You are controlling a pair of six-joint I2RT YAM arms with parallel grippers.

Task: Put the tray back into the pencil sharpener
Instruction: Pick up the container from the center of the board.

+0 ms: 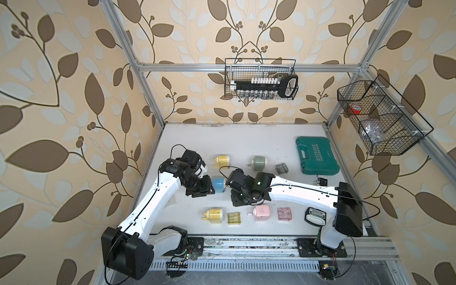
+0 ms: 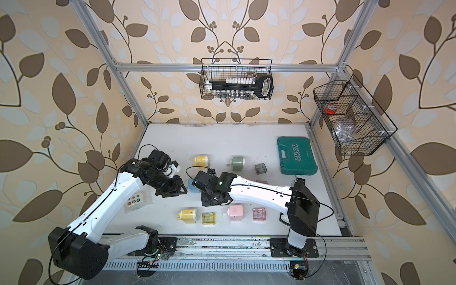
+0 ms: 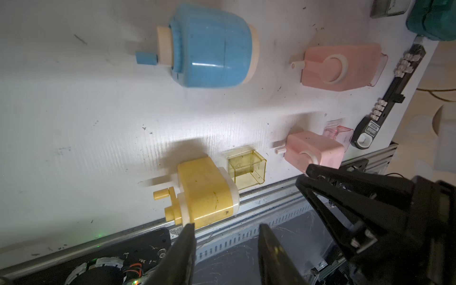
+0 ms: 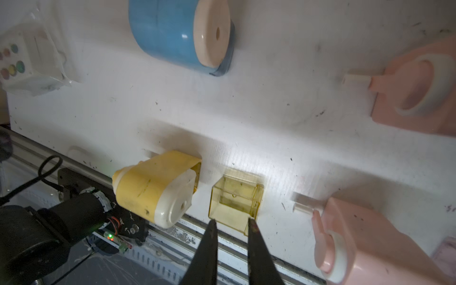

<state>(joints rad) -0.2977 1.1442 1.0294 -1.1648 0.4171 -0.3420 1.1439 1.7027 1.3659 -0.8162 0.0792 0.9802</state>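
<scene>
Cell: white table [image 1: 246, 143], scuffed and speckled. Leaf-print wallpaper [image 1: 74, 98] on three sides, aluminium frame [image 1: 246, 66] around it. Two wire baskets: one on the back wall [image 1: 260, 79], one on the right wall [image 1: 380, 118]. Green case [image 1: 317, 156] at the table's far right.

Yellow tray [image 4: 234, 199] lies near the table's front edge, just beside the open end of the yellow sharpener [image 4: 150, 195]. There is a small gap between them, so it is not inserted.

Right claw [image 4: 231, 219]: fingers a narrow gap apart, nothing between them. In the right wrist view the tips point at the tray's near wall and one tip overlaps its corner; cannot tell if they touch. In both top views this claw sits farther back than the tray, toward mid-table.

Left claw [image 3: 226, 224]: fingers spread wider, empty, beside the blue sharpener [image 1: 218, 183] in both top views.
</scene>
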